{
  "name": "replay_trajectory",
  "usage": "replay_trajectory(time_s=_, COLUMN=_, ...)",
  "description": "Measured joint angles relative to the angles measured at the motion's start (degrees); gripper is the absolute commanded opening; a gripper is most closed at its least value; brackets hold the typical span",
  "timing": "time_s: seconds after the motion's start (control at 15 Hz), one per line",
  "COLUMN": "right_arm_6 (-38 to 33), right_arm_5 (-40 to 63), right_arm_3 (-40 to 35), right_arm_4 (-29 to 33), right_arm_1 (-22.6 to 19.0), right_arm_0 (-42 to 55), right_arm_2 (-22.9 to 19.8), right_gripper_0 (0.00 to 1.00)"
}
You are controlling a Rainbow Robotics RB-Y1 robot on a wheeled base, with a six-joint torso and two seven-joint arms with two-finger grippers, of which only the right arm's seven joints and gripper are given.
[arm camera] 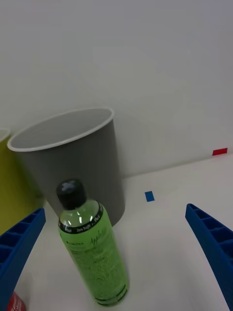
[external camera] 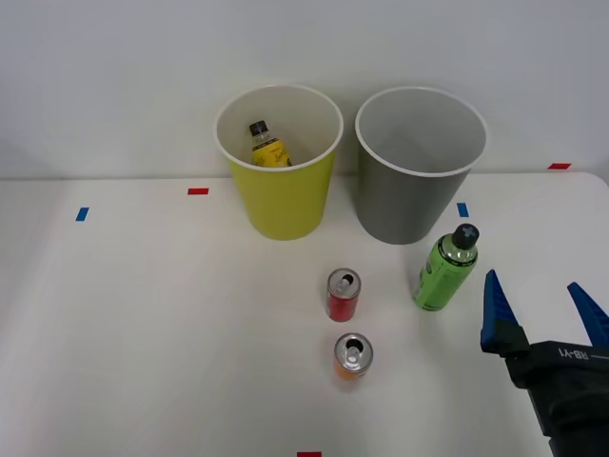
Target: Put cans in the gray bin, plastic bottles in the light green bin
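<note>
Because the yellow-labelled bottle already lies inside the light green bin at the upper centre of the front view, the green bottle looks like the next thing to fetch. It stands upright on the white table, right of centre, its long axis vertical and black cap up, just in front of the gray bin. The right gripper sits in the lower right corner, jaws spread wide and holding nothing; the bottle lies up and to the left of it, near but apart. In the wrist view the bottle stands between the two blue fingers, closer to the one at the left corner, so the jaws probably need a small sideways shift to centre before closing.

Left of the bottle in the front view stand the red can and, below it, the orange can, both upright and well clear of the line between gripper and bottle. Nothing blocks that approach. The gray bin, close behind the bottle, limits how far forward the fingers can go.
</note>
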Motion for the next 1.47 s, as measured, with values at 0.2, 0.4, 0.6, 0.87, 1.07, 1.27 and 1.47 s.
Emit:
replay_trajectory(time_s=0.2, right_arm_6=0.4, right_arm_5=-7.0, right_arm_3=7.0, right_arm_4=1.0, right_arm_1=1.8, right_arm_0=-0.3, right_arm_2=0.7, right_gripper_0=1.00)
replay_trajectory(time_s=0.4, right_arm_6=-0.3, right_arm_5=-9.4, right_arm_3=9.0, right_arm_4=0.9, right_arm_1=2.7, right_arm_0=1.2, right_arm_2=0.5, right_gripper_0=1.00)
replay_trajectory(time_s=0.6, right_arm_6=-1.5, right_arm_5=-9.4, right_arm_3=9.2, right_arm_4=-0.2, right_arm_1=3.5, right_arm_0=3.3, right_arm_2=0.2, right_gripper_0=1.00)
replay_trajectory(time_s=0.87, right_arm_6=-3.2, right_arm_5=-9.5, right_arm_3=9.2, right_arm_4=-0.6, right_arm_1=5.3, right_arm_0=4.1, right_arm_2=1.3, right_gripper_0=1.00)
replay_trajectory(time_s=1.07, right_arm_6=-8.1, right_arm_5=-10.8, right_arm_3=11.2, right_arm_4=-0.5, right_arm_1=5.4, right_arm_0=3.4, right_arm_2=1.9, right_gripper_0=1.00)
replay_trajectory(time_s=1.27, right_arm_6=-17.2, right_arm_5=-19.8, right_arm_3=17.5, right_arm_4=6.9, right_arm_1=5.7, right_arm_0=2.1, right_arm_2=3.1, right_gripper_0=1.00)
replay_trajectory(time_s=1.47, right_arm_6=-29.1, right_arm_5=-22.6, right_arm_3=19.6, right_arm_4=16.0, right_arm_1=7.3, right_arm_0=2.9, right_arm_2=3.2, right_gripper_0=1.00)
